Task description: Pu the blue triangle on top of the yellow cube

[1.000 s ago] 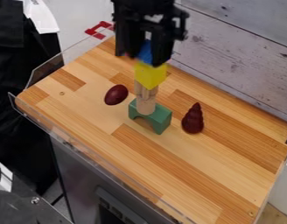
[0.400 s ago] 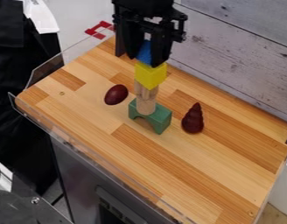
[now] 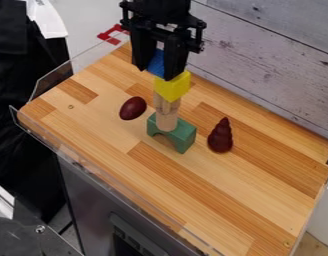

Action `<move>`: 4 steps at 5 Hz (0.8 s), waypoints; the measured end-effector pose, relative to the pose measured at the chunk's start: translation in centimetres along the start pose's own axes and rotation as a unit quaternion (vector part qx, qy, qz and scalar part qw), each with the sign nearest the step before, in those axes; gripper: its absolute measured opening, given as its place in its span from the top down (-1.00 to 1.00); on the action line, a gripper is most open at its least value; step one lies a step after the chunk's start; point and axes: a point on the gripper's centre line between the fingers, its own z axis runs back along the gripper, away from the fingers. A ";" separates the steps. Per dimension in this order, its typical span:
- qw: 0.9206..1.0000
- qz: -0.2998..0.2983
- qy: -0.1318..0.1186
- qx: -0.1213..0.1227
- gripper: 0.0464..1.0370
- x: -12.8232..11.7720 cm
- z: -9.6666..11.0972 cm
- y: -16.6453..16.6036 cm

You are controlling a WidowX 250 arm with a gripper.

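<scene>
The tool [image 3: 156,73] hangs down from the top edge of the view, and its 2 black fingers point to the bench [image 3: 227,192]. They are parted only by the blue triangle [image 3: 155,64], which is held between them, so the opening is about as wide as this block. The finger on the right side of the view comes down in front of the block and covers a part of it.

The blue triangle is at the upper left of the yellow cube [image 3: 172,89], very close to it. If the 2 touch, I cannot tell. From the block, only a blue piece is seen between the fingers, with its lower border sloping down to the right. Where its point is directed, and how its long axis lies, I cannot tell, because the fingers hide too much.

The yellow cube is at the top of a standing tower, with 1 vertical edge turned toward the camera. Under it is a light wooden piece [image 3: 165,105], then a wooden cylinder [image 3: 167,121] with its axis upright, and this stands on a green arch block [image 3: 185,138]. On the bench, a dark red egg-shaped thing [image 3: 132,108] lies left of the tower, and a dark red ridged cone [image 3: 221,138] is to the right, its narrow end toward the top of the view.
</scene>
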 end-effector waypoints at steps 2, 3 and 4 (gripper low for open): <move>1.000 -0.012 -0.003 -0.002 -0.93 -0.1 0.4 -0.5; 1.000 -0.013 -0.027 -0.001 -0.93 0.8 1.8 -0.5; 0.998 -0.007 -0.060 -0.011 -0.93 0.8 4.7 -0.3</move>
